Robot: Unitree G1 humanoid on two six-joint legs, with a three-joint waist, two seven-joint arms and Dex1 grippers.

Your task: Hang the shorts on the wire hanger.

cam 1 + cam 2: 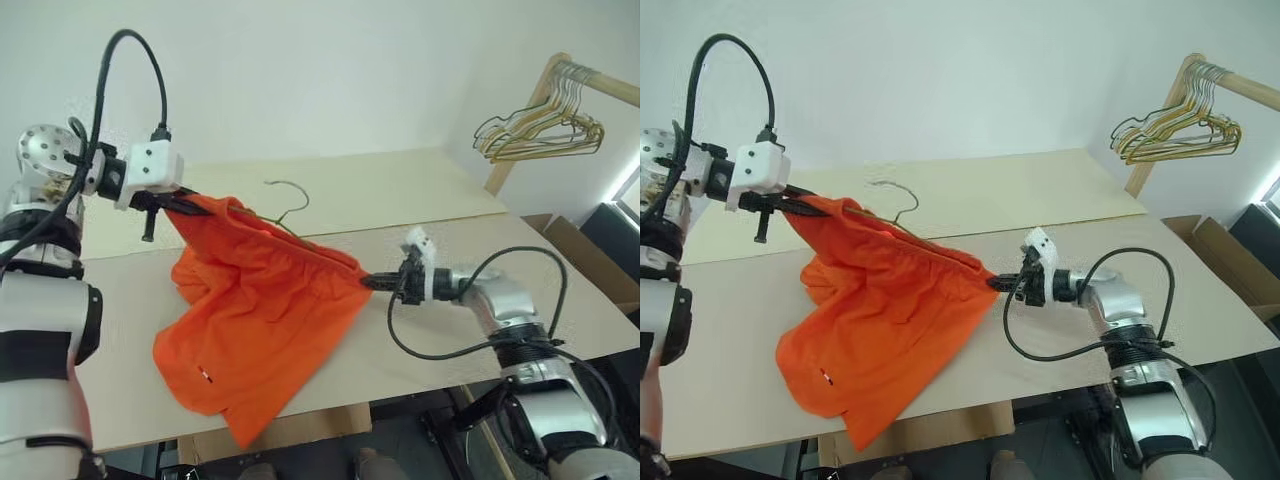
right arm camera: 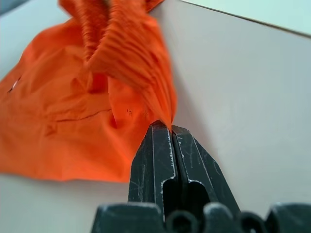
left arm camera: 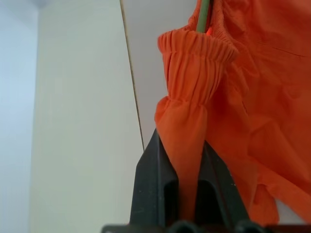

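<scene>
We hold the shorts (image 1: pixel 255 320) stretched by their waistband, left claw (image 1: pixel 178 204) pinching at ten o'clock, right claw (image 1: pixel 368 282) at four, wire hanger (image 1: pixel 290 205) threaded inside.

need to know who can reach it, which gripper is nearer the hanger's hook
Left. The left gripper pinches the shorts beside the hook; the right gripper is farther off.

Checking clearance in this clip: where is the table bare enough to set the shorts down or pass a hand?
Bare table lies right of the right pincer, out to the rack of pale hangers. Another bare strip runs behind the wire hanger, along the wall. The middle is crowded: the shorts stretch between the left pincer and the right, draping to the front edge.
</scene>
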